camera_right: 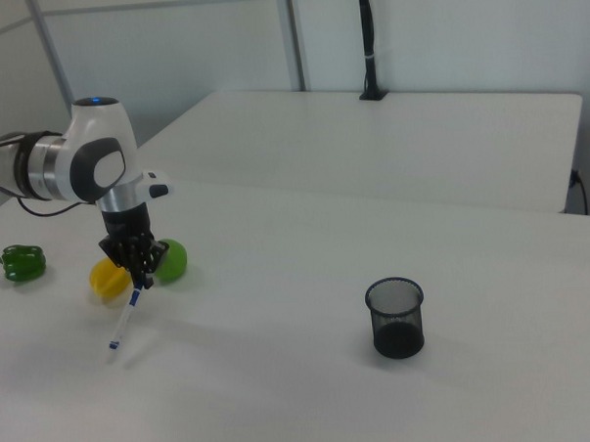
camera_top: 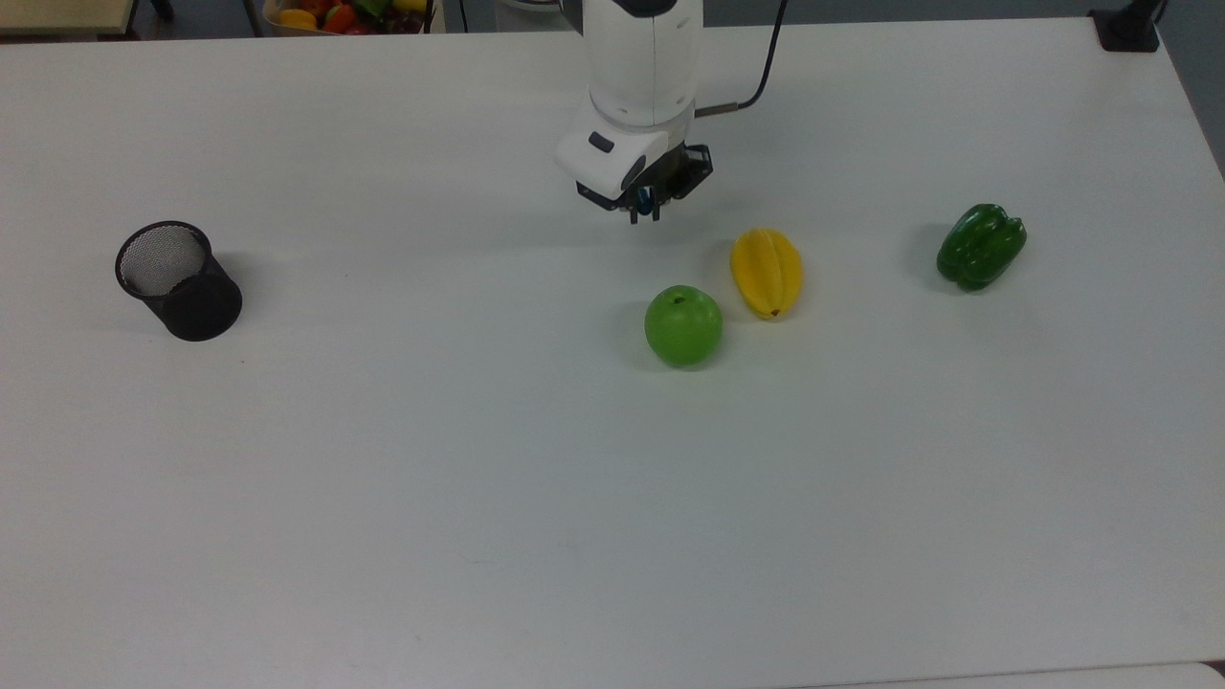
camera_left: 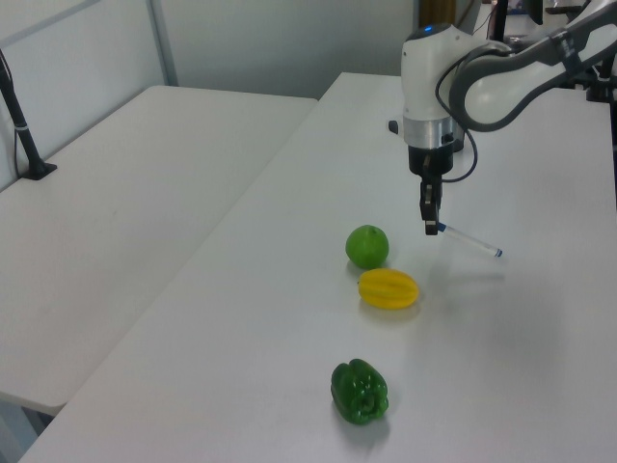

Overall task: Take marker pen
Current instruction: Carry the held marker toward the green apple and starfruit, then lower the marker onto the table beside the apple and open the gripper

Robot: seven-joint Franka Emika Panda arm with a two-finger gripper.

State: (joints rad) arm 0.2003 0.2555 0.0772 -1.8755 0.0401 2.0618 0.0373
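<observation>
Tool: the tool is hanging fingers-down from the white arm and is pinching the marker pen by its blue-capped end, the fingers closed tight on the slim barrel.
Marker pen: it is being carried clear of the bench; in the left view the white barrel is slanting down and away from the tool toward the left view's right, with its small blue tip at the far, lower end.
Why the slant: gripped at one end alone, the long free part is probably drooping under its own weight, so the hold looks secure but not rigid.
Top view: the tool is showing a speck of blue between its fingers; the barrel itself is hard to make out there, possibly lost against the pale bench.
Right view: the marker pen is trailing below the tool, its lower end near the bench, though whether it is touching I cannot tell.
Apple: the green apple is sitting near the tool, just beyond its fingertips.
Star fruit: the yellow star fruit is lying close beside the tool, next to the apple.
Pepper: the green pepper is resting well apart from the tool.
Mesh cup: the black mesh cup is standing upright and empty, far from the tool on its other side.
Progress: the pen appears taken already.
</observation>
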